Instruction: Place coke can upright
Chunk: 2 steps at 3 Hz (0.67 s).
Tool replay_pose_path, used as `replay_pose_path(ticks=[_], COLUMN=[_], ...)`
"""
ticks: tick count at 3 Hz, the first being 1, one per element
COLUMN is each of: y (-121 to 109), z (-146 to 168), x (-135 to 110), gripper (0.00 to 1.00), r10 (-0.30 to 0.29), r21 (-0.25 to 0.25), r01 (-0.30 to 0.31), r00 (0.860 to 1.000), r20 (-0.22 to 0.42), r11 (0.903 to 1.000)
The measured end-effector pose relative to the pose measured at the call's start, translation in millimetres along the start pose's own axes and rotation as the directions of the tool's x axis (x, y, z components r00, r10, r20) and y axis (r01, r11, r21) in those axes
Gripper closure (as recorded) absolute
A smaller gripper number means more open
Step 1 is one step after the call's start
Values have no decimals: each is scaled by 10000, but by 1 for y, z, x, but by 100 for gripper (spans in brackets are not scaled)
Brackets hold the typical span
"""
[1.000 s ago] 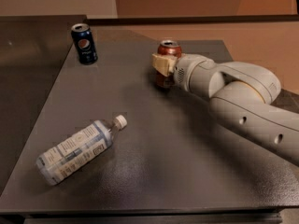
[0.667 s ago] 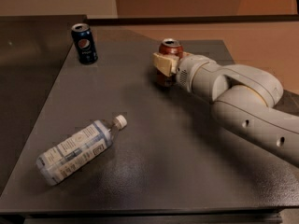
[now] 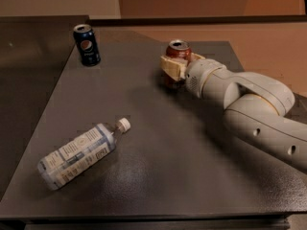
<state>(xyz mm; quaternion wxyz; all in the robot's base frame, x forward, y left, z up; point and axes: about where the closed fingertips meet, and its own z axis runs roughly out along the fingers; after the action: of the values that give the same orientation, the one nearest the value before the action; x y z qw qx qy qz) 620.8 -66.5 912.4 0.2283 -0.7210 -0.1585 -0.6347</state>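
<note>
The coke can (image 3: pixel 178 49), red with a silver top, stands upright on the dark table (image 3: pixel 158 176) at the far right of its middle. My gripper (image 3: pixel 179 65) reaches in from the right and is shut on the can, with one cream finger (image 3: pixel 171 67) on its left side and the other behind it on the right. The middle part of the can is hidden by the fingers. My white arm (image 3: pixel 249 104) stretches from the gripper to the right edge of the view.
A dark blue Pepsi can (image 3: pixel 87 44) stands upright at the far left of the table. A clear plastic water bottle (image 3: pixel 79 152) with a white cap lies on its side at the front left. The table's far edge runs close behind the can.
The gripper and the coke can have shifted together slightly to the right and away. The Pepsi can and the bottle have not moved.
</note>
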Motion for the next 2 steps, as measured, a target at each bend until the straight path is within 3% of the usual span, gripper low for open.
replay_pose_path(ticks=[1,2], y=[3,7], z=[-3,-6], x=[-6,-12], gripper=[100,82], r10=[-268,-323], r21=[73,6], r01=[269,323], r00=[9996,9994], r20=[-107,-149], r11=[9996,9995])
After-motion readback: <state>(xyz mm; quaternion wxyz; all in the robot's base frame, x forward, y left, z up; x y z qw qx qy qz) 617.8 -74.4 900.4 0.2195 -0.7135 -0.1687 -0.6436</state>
